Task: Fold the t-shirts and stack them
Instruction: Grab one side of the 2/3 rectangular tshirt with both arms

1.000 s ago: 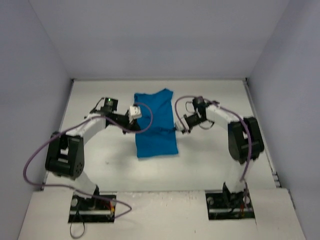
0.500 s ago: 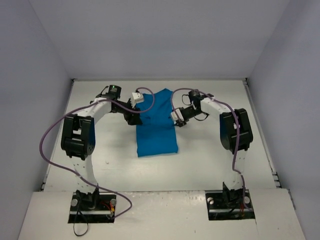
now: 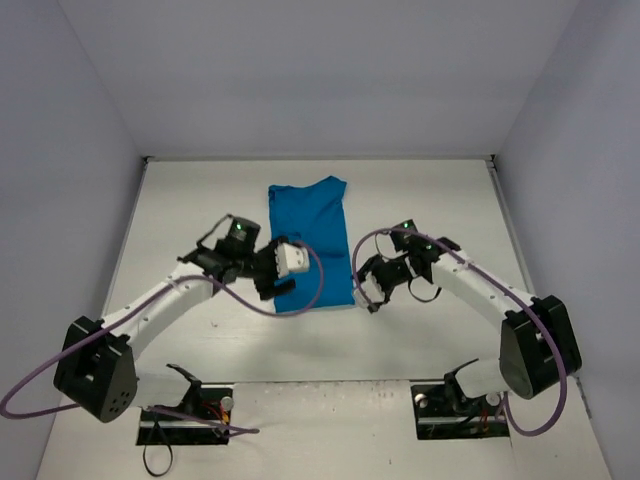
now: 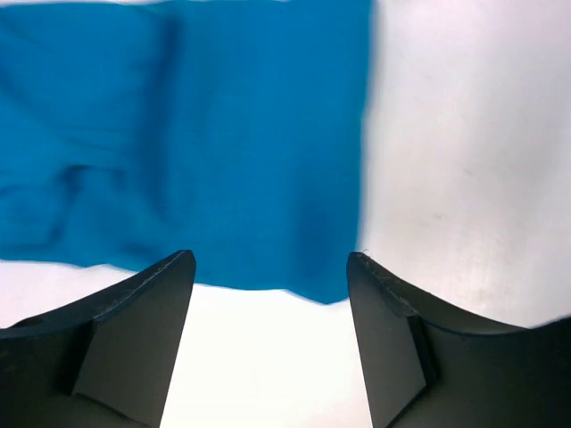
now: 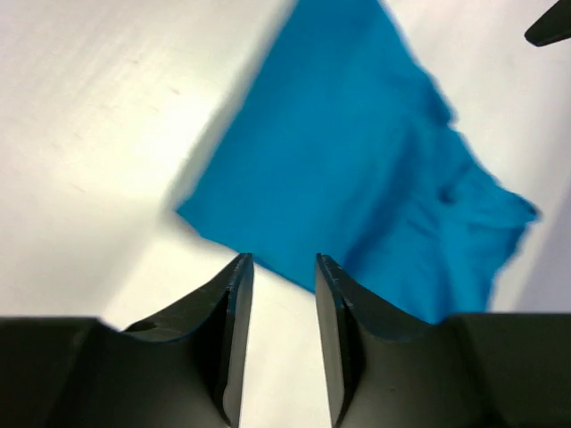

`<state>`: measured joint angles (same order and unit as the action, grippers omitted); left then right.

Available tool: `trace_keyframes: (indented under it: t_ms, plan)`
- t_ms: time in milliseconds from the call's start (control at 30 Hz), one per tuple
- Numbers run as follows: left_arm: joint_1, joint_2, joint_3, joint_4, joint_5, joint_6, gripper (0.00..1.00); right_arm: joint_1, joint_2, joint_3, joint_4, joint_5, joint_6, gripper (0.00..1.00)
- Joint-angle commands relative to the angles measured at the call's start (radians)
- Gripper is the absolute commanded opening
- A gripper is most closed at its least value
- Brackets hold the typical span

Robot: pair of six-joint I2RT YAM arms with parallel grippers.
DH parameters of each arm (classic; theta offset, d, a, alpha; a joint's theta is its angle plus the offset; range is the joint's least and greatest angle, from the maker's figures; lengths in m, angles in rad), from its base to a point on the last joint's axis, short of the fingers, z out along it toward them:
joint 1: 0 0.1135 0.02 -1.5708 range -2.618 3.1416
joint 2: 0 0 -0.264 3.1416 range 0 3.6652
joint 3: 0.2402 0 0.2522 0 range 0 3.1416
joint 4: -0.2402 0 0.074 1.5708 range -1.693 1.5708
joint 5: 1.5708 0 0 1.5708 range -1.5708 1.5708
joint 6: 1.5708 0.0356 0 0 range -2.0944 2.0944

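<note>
The teal-blue t-shirt [image 3: 310, 235] lies flat on the white table [image 3: 200, 200] as a long folded strip running away from the arms. My left gripper [image 3: 270, 285] hovers at its near left corner, open wide; the left wrist view shows the t-shirt [image 4: 196, 143] just beyond the left gripper [image 4: 272, 260], with bare table between the fingers. My right gripper [image 3: 368, 298] hangs at the near right corner, open with a narrower gap. From the right wrist, the t-shirt [image 5: 357, 169] has its edge just past the right gripper [image 5: 284, 260]. Neither holds cloth.
Pale walls [image 3: 90, 120] enclose the table on the left, back and right. Purple cables [image 3: 300, 295] loop off both arms near the shirt. The arm bases [image 3: 185, 405] stand at the near edge.
Both grippers went from shut to open and drew back from the shirt's middle and far part to its near corners. The shirt lies as before.
</note>
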<state>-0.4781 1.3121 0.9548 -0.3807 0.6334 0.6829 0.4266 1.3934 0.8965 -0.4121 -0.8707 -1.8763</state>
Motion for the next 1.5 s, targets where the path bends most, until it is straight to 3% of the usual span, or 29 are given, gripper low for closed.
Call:
trace_keyframes:
  t_ms: [0, 400, 733, 1167, 1333, 1467]
  plan:
    - [-0.098, -0.053, -0.128, 0.126, -0.158, 0.07, 0.65, 0.068, -0.038, -0.128, 0.175, 0.11, 0.062, 0.34]
    - [-0.137, 0.054, -0.182, 0.169, -0.213, 0.074, 0.66, 0.107, 0.096, -0.164, 0.377, 0.135, 0.198, 0.36]
    - [-0.129, 0.017, -0.227, 0.175, -0.145, 0.07, 0.66, 0.122, 0.085, -0.226, 0.388, 0.105, 0.18, 0.3]
    - [-0.129, 0.035, -0.258, 0.169, -0.118, 0.093, 0.66, 0.139, 0.07, -0.229, 0.389, 0.13, 0.236, 0.4]
    - [-0.126, 0.078, -0.22, 0.141, -0.118, 0.098, 0.58, 0.141, 0.101, -0.205, 0.388, 0.141, 0.237, 0.3]
    - [-0.12, 0.091, -0.218, 0.139, -0.108, 0.118, 0.43, 0.141, 0.131, -0.183, 0.388, 0.152, 0.236, 0.11]
